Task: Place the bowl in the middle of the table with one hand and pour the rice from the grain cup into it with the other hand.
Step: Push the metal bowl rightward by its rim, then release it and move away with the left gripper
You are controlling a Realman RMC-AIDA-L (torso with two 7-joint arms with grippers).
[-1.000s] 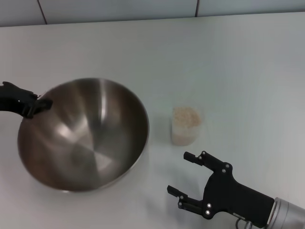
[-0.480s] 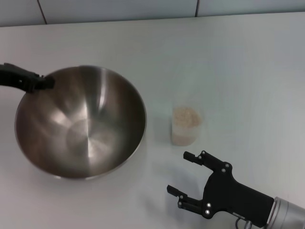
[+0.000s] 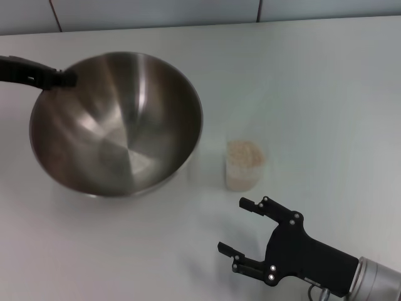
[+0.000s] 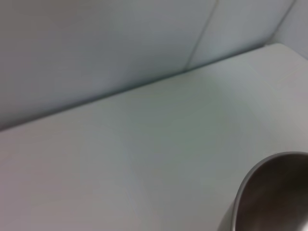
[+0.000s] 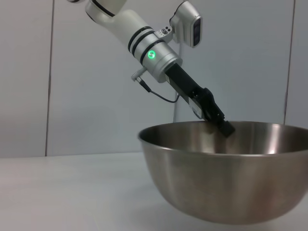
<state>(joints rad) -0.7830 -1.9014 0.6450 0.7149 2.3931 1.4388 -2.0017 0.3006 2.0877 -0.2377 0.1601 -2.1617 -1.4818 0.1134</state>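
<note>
**A:** What do you have in front of you, biggest first?

**B:** You have the white table [image 3: 326, 81] filling the head view, its far edge meeting the grey panelled wall [image 3: 156, 12] along the top. The widest open stretch lies on your right side and toward that far edge; the near-left corner is bare as well.

**A:** And the bowl?

**B:** The stainless-steel bowl [image 3: 119, 125] sits left of centre, tipped so its open side faces you. Your left gripper [image 3: 59, 78] is clamped on the rim at the far-left edge, fingers closed over the thin lip. From the right wrist view you see the same hold: the bowl [image 5: 231, 168] sits low over the table with the left gripper [image 5: 219, 122] reaching down onto its far rim. The left wrist view catches only a curve of rim [image 4: 250, 187] against bare table.

**A:** Where is the cup?

**B:** The grain cup [image 3: 244, 166] stands upright just right of the bowl, apart from it, with a narrow strip of table between the two. The rice [image 3: 244, 152] fills it near to the top.

**A:** Your other arm?

**B:** Your right gripper [image 3: 245, 229] hovers low at the near-right edge, fingers spread wide apart and holding nothing, near the cup but short of it. You have clear table between its fingertips and the cup.
</note>
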